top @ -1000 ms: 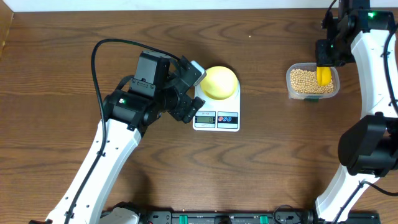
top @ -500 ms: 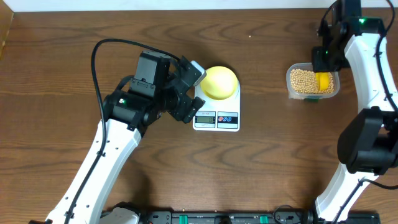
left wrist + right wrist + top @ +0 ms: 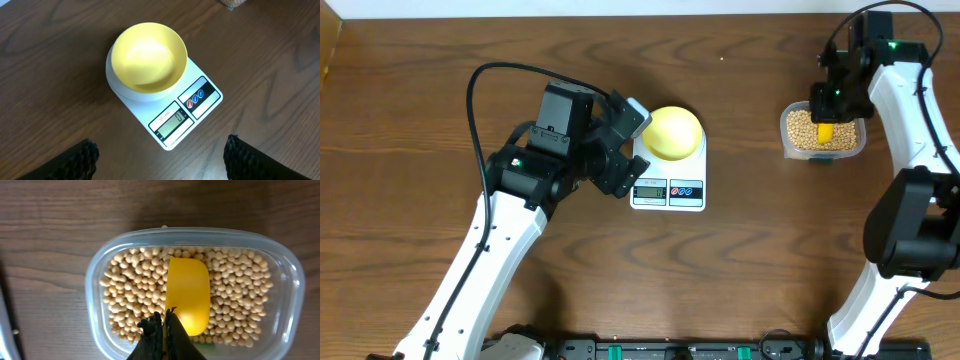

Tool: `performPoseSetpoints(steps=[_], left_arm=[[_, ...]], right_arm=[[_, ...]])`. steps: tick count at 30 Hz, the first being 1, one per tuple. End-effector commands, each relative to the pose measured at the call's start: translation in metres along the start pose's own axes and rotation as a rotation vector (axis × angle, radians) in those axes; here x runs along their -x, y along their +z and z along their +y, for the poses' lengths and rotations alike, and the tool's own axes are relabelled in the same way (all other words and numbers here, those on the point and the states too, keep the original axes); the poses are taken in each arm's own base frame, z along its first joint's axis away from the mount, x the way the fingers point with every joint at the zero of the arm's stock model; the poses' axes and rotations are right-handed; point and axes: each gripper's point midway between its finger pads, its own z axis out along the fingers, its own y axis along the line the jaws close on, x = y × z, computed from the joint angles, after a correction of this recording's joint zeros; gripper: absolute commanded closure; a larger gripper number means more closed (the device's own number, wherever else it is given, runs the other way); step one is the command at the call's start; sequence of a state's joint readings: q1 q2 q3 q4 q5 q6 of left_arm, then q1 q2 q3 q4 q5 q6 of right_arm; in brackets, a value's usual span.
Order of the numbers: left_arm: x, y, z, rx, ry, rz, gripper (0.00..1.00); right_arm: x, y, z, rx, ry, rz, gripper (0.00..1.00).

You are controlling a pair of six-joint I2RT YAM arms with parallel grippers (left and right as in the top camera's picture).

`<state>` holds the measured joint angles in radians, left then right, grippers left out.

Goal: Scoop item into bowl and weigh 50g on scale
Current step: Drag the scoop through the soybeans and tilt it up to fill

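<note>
The pale yellow bowl (image 3: 674, 131) sits empty on the white scale (image 3: 668, 192) at mid-table; it also shows in the left wrist view (image 3: 148, 56) on the scale (image 3: 187, 112). My left gripper (image 3: 160, 159) is open and empty, hovering just left of the scale. Tan beans (image 3: 130, 292) fill a clear plastic tub (image 3: 790, 140) at the right. My right gripper (image 3: 164, 327) is shut on the handle of a bright yellow scoop (image 3: 187, 295), whose cup rests on the beans (image 3: 802, 128) in the tub (image 3: 95, 275).
The brown wooden table (image 3: 770, 270) carries only the scale and the tub. A black rail (image 3: 670, 350) runs along the front edge. The left arm's body (image 3: 535, 170) lies left of the scale.
My right gripper has moved left over the tub and lowered the yellow scoop into the beans. The left arm has not moved.
</note>
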<state>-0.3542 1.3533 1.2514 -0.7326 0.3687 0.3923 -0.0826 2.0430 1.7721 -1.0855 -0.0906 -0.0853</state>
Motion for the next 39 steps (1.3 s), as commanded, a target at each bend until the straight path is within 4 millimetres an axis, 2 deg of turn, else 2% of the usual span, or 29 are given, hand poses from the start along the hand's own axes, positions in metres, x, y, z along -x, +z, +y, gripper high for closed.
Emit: performPoseSetpoints(steps=[1,6,11,16,30,39], left_arm=[[-0.002,0.001,-0.001,-0.01,-0.014,0.001,0.18],[-0.002,0.001,-0.001,-0.01,-0.014,0.001,0.18],[-0.002,0.001,-0.001,-0.01,-0.014,0.001,0.18],[-0.002,0.001,-0.001,-0.01,-0.014,0.001,0.18],[-0.002,0.001,-0.001,-0.01,-0.014,0.001,0.18],[-0.002,0.001,-0.001,-0.01,-0.014,0.001,0.18]], right_arm=[[-0.002,0.005,0.009,0.101,0.006,0.004,0.99],[-0.003,0.009,0.005,0.175,0.022,-0.012,0.99],[-0.017,0.023,0.001,0.274,0.066,0.0,0.99],[-0.025,0.025,0.0,0.363,0.116,0.002,0.99],[-0.021,0.01,-0.018,0.506,0.095,-0.092,0.99],[-0.025,0.001,-0.031,0.638,0.164,-0.16,0.99]])
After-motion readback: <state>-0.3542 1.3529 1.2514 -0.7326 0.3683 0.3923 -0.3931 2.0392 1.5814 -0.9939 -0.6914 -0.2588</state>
